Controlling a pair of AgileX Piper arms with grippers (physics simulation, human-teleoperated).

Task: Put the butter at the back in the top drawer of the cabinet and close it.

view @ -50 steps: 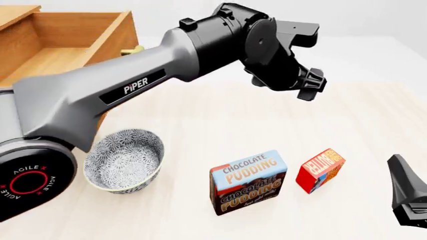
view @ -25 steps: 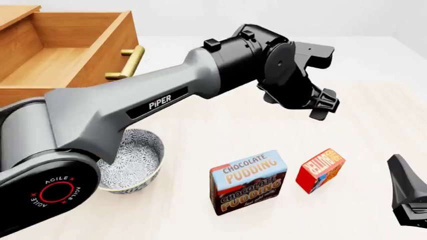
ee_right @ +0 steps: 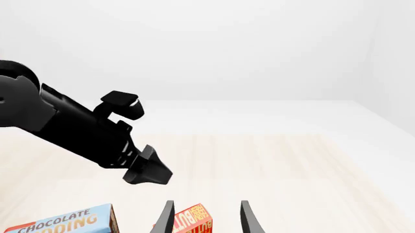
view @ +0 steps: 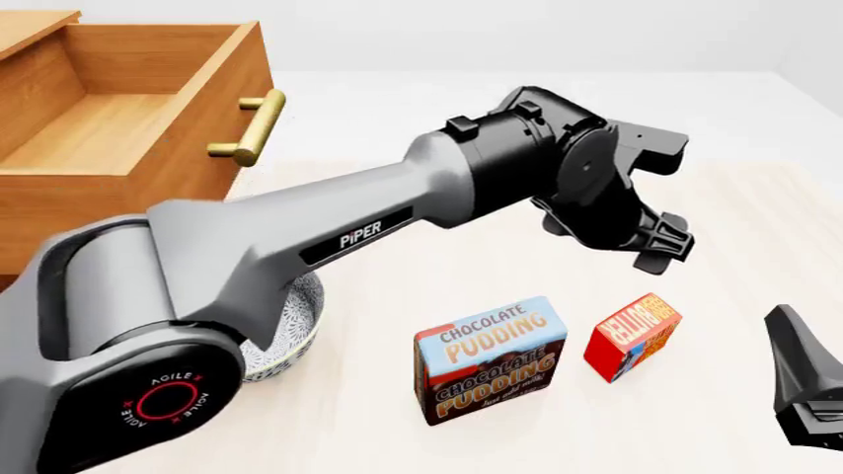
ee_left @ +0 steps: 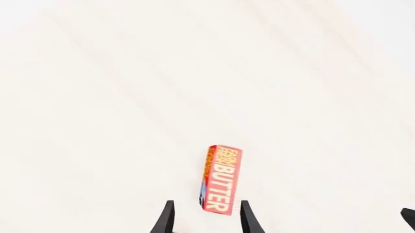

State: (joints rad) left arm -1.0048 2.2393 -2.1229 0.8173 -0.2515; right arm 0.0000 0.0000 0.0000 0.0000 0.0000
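— Hovering above the pale wooden table, the left gripper hangs over the small red butter box with white lettering, fingers pointing down and apart from it. Can its spread be read?

— Yes; in the left wrist view both dark fingertips stand parted with a gap about as wide as the box's narrow face, and nothing sits between them. The butter lies just ahead of them on bare tabletop.

— What crowds the box?

— The blue-and-brown chocolate pudding box stands just beside it on the left, not touching. Open table lies behind and to the right.

— And the right gripper?

— Low at the table's near right edge, near the butter; its fingers are parted and empty in the right wrist view.

— The cabinet?

— The light-brown wooden cabinet is at far left, its top drawer pulled out with the brass bar handle facing right. A patterned blue-and-white bowl is half hidden behind the left arm.
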